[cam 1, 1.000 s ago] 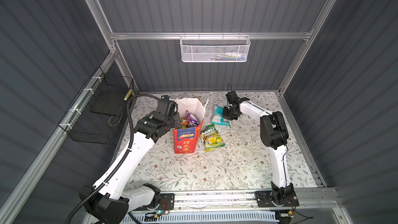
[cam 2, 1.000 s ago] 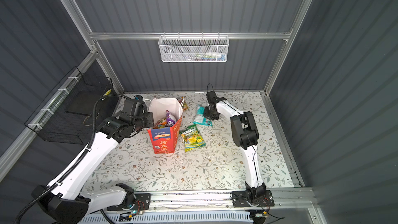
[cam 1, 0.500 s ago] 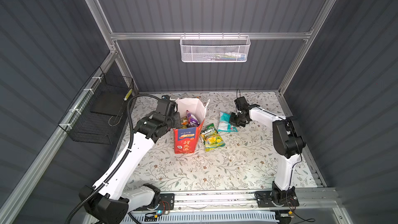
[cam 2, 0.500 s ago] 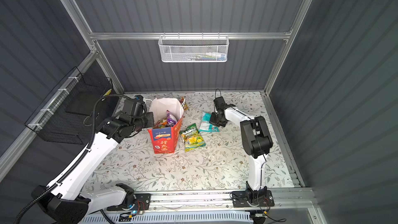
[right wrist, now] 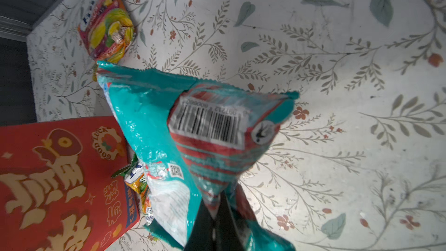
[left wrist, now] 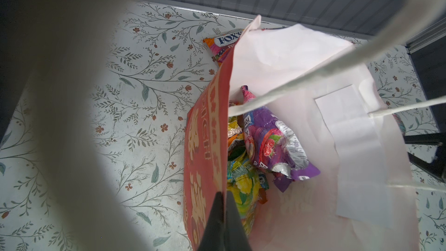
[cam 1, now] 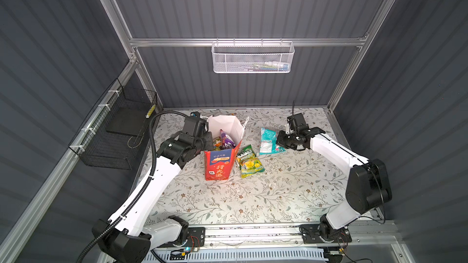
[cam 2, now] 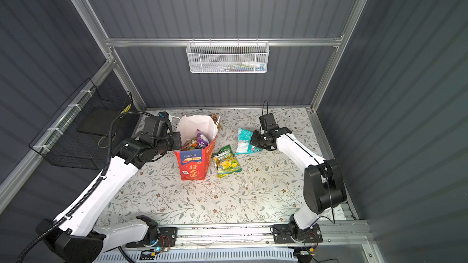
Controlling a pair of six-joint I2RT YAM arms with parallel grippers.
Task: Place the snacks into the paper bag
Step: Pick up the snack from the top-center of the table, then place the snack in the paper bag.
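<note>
The red paper bag (cam 1: 219, 165) (cam 2: 195, 165) stands open at mid-table, its white inside showing. My left gripper (left wrist: 223, 196) (cam 1: 206, 142) is shut on the bag's left rim. Inside lie several snacks, a purple packet (left wrist: 272, 141) (cam 1: 226, 139) on top. My right gripper (right wrist: 220, 199) (cam 1: 279, 141) is shut on a corner of the teal-white packet (right wrist: 156, 117) (cam 1: 269, 140) (cam 2: 244, 140), right of the bag. A green-yellow packet (cam 1: 249, 161) (cam 2: 226, 161) lies flat against the bag's right side. An orange-pink FOX'S packet (left wrist: 222, 44) (right wrist: 106, 27) lies behind the bag.
A white mesh basket (cam 1: 253, 58) hangs on the back wall, and a black wire basket (cam 1: 114, 132) hangs on the left wall. The bag's white cord handles (left wrist: 313, 76) cross the left wrist view. The floral tabletop (cam 1: 253, 198) stretches toward the front rail.
My right gripper closed on the teal-white packet and drew it rightward and a little forward. The left arm and the bag have not moved.
</note>
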